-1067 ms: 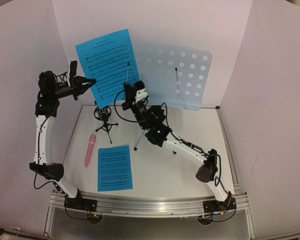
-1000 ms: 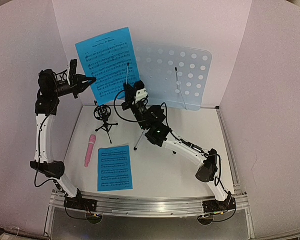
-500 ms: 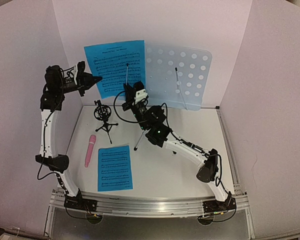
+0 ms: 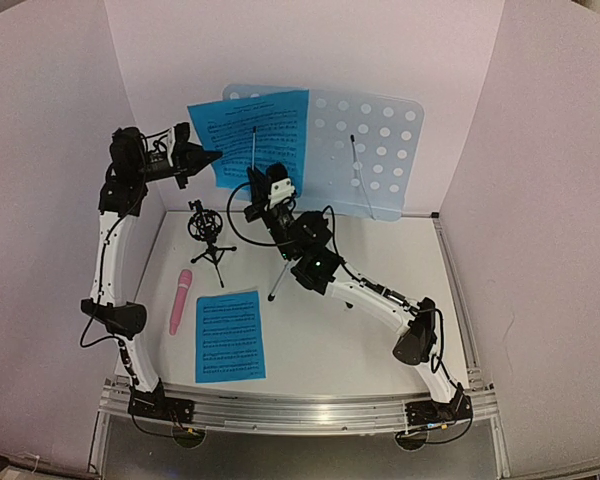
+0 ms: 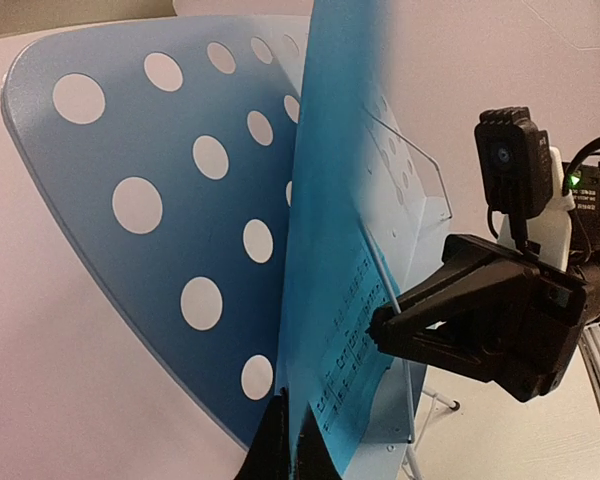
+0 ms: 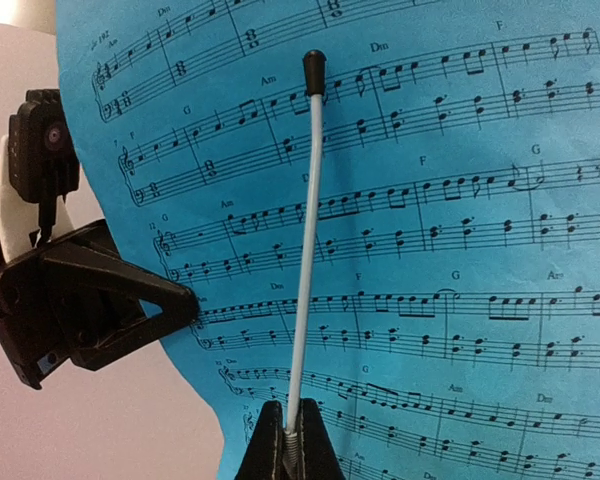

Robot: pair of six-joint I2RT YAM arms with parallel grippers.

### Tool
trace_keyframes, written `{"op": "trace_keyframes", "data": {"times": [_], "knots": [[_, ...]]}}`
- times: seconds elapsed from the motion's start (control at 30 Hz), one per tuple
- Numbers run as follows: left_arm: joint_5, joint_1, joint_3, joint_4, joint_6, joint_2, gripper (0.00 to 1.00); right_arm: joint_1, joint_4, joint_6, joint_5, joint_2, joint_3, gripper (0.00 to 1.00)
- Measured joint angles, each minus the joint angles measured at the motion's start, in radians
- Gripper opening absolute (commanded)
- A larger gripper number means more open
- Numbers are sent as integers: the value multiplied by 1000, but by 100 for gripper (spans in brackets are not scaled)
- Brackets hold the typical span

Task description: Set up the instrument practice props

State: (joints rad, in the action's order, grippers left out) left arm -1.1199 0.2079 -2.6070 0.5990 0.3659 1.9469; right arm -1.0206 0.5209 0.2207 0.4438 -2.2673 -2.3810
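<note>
Sheet-music page [image 4: 260, 135] sat clamped by its edge in left gripper [image 5: 285, 445], in front of music stand [image 4: 375, 150] — right gripper [image 6: 285, 445] closed on stand's wire retainer [image 6: 305, 250].

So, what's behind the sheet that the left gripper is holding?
The perforated stand; only its top edge peeks out there, the rest of that half is covered by the sheet.

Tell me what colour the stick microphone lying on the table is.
The stick microphone is pink, clearest in the top external view.
</note>
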Motion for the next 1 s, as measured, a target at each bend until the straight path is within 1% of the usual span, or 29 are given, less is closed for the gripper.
{"op": "trace_keyframes", "data": {"times": [0.13,0.33,0.43,0.67,1.0], "knots": [[7,15,-4,-24,-15,9,0,0,0,0,0,0,0,0],[14,30,-10,-104,-107,20,0,0,0,0,-1,0,0,0],[22,40,-11,-111,-125,22,0,0,0,0,-2,0,0,0],[47,62,-11,-102,-106,24,0,0,0,-1,-3,4,7,0],[84,62,-13,-60,-61,44,0,0,0,-1,-2,5,8,0]]}}
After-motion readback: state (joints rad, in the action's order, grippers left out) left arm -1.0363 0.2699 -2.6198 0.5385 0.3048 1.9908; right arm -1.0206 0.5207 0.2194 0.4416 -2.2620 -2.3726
